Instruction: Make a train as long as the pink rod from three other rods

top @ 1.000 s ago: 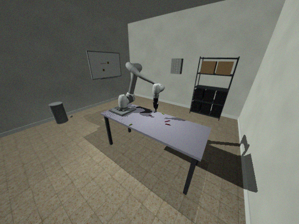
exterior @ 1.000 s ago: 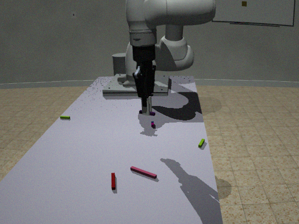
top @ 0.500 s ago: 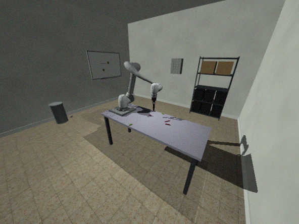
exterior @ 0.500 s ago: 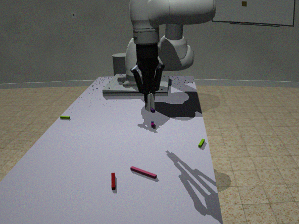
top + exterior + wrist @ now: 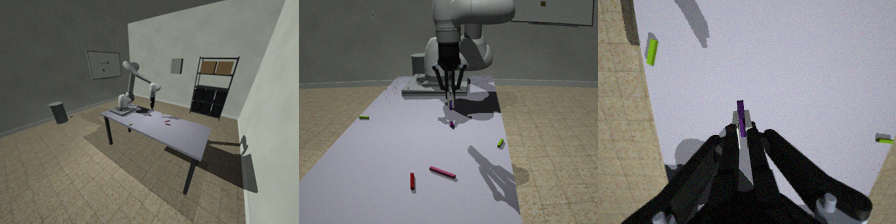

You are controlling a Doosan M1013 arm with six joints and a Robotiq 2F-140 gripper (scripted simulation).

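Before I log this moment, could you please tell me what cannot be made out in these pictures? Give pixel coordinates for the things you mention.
- Purple rod [image 5: 451, 106] [image 5: 741, 111]: its middle is hidden between the fingertips, wrist view.
- Magenta rod [image 5: 150, 115] [image 5: 451, 124]: too small in the top view to tell its ends.
- Whiteboard [image 5: 104, 71] [image 5: 554, 12]: its top is cut off, exterior view.

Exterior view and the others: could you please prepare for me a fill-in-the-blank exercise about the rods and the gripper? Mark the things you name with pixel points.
1. The gripper [image 5: 152, 109] [image 5: 450, 106] [image 5: 741, 118] is shut on the ____ rod.
2. The rod closest to the pink rod [image 5: 167, 121] [image 5: 442, 172] is ____.
3. The two rods near opposite long edges of the table [image 5: 177, 133] [image 5: 375, 161] [image 5: 798, 75] are both ____.
4. In the exterior view, a small ____ piece shows just behind the magenta rod [image 5: 150, 115] [image 5: 451, 124].

Missing words: purple; red; lime; blue.
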